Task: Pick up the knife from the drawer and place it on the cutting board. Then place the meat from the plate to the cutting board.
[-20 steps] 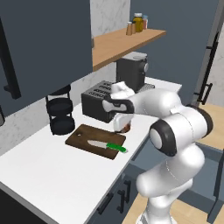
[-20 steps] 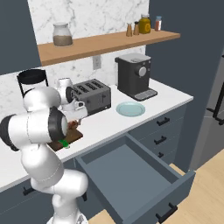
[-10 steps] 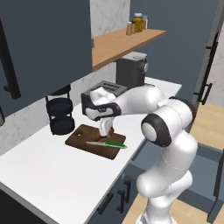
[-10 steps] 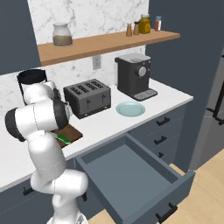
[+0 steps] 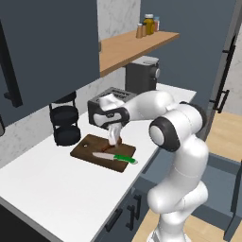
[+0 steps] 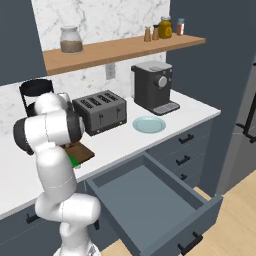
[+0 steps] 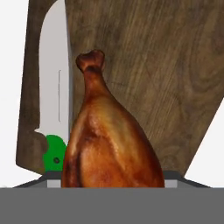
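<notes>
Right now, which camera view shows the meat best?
The hand view: the meat is close and large there, with the cutting board behind it. The left base view gives just a dark bit of it under the gripper. In the right base view the arm covers it.

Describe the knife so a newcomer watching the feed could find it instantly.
On the white counter, left of the toaster, lies a dark wooden cutting board. The knife rests along its near edge, beside the drumstick: a silver blade with the scene's only bright green handle.
</notes>
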